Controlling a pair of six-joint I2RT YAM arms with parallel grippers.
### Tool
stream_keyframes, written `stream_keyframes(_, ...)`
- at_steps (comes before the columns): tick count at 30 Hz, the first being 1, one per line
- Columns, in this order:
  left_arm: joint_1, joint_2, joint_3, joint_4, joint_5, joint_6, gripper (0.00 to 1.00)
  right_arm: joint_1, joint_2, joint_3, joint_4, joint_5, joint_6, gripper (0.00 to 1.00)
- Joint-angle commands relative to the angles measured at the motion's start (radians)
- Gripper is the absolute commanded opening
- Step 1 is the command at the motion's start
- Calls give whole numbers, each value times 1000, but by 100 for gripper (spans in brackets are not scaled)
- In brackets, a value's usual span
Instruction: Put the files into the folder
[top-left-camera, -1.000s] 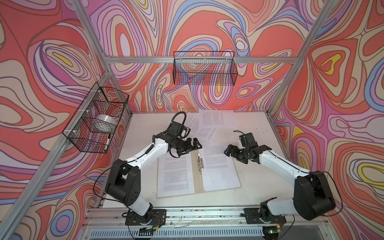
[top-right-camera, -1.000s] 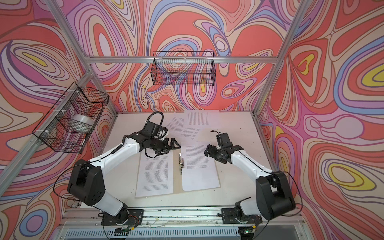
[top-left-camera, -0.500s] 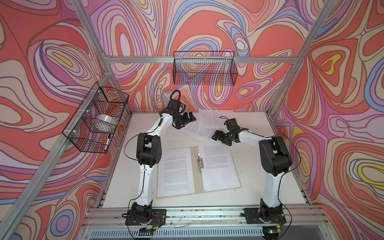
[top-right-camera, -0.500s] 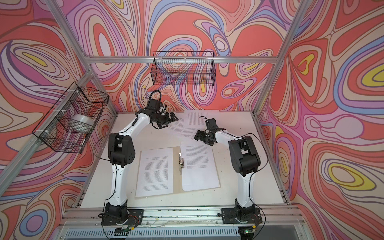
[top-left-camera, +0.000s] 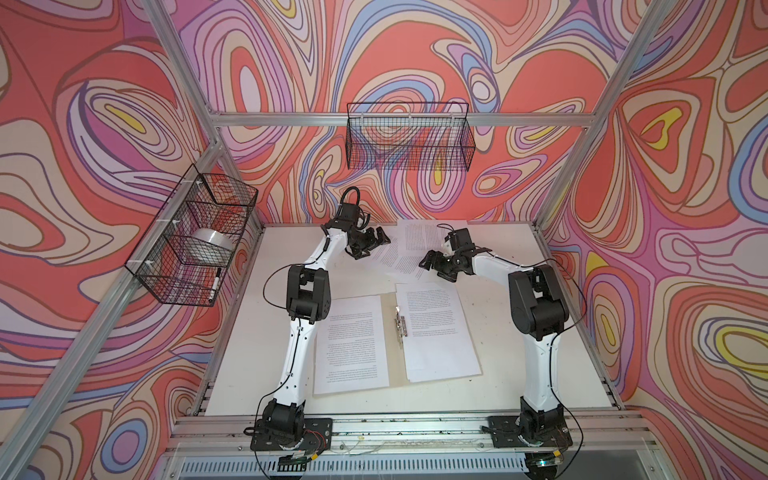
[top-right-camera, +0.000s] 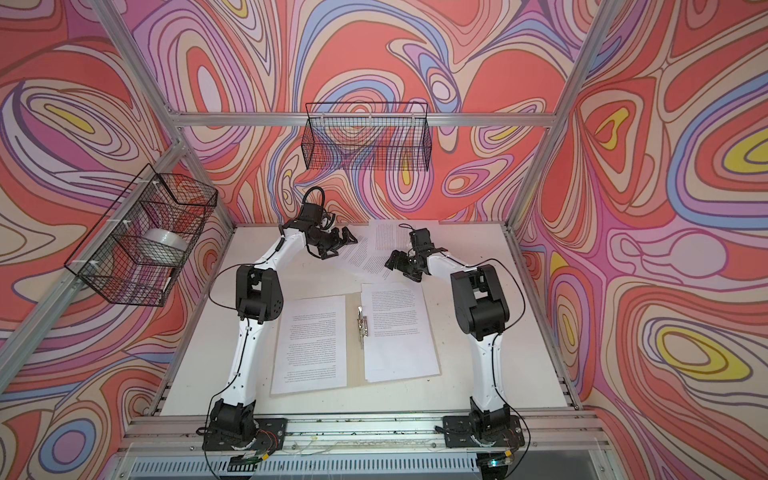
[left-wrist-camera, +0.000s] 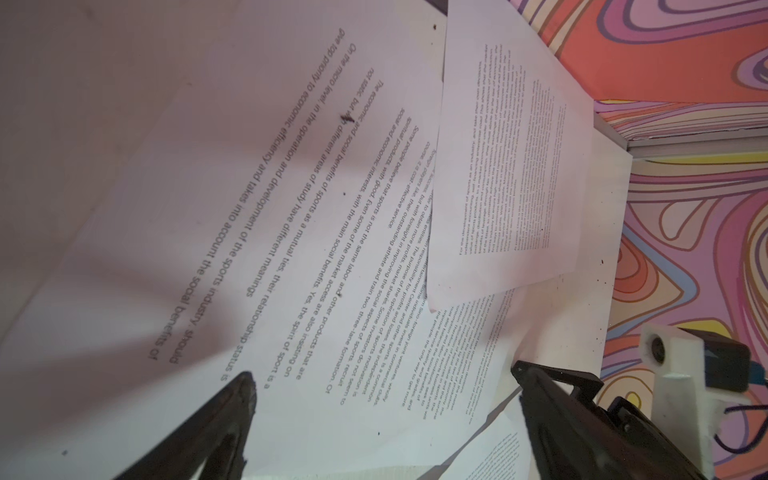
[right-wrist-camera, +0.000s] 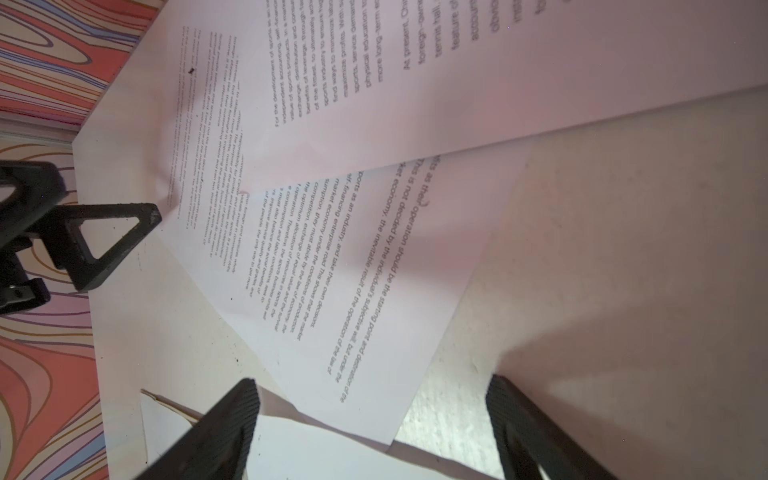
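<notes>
The tan folder (top-left-camera: 391, 332) lies open near the table's front, its metal clip (top-left-camera: 401, 326) on the spine. One printed sheet (top-left-camera: 351, 345) rests on its left half and one (top-left-camera: 436, 328) on its right half. More files (top-left-camera: 417, 241) lie loose and overlapping at the back of the table (top-right-camera: 390, 237). My left gripper (top-left-camera: 380, 242) (top-right-camera: 347, 241) hovers open over their left side, jaws wide above a printed sheet (left-wrist-camera: 316, 232). My right gripper (top-left-camera: 430, 264) (top-right-camera: 392, 262) stands open at their right side, over a sheet's corner (right-wrist-camera: 365, 316). Neither holds anything.
A wire basket (top-left-camera: 409, 141) hangs on the back wall. Another basket (top-left-camera: 195, 237) on the left wall holds a tape roll (top-left-camera: 210, 245). Aluminium frame posts stand at the table's back corners. The patterned back wall is close behind the loose sheets.
Both arms have stretched away from the open folder to the loose sheets at the back of the table. Both grippers stayed open and empty.
</notes>
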Motion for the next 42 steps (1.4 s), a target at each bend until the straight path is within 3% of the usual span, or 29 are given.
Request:
stream_keyframes(1, 5, 36, -23, -29, 23, 24, 100, 0, 52, 13, -57, 11, 24, 91)
stream_keyframes(18, -30, -27, -239, -66, 13, -3, 100, 19, 186, 113, 5, -100, 136, 90)
stream_keyframes(37, -16, -48, -308, -96, -27, 1, 100, 36, 156, 18, 483, -419, 368, 93)
stream_keyframes(42, 0, -49, -343, -85, -25, 7, 100, 36, 128, -15, 480, -405, 400, 92)
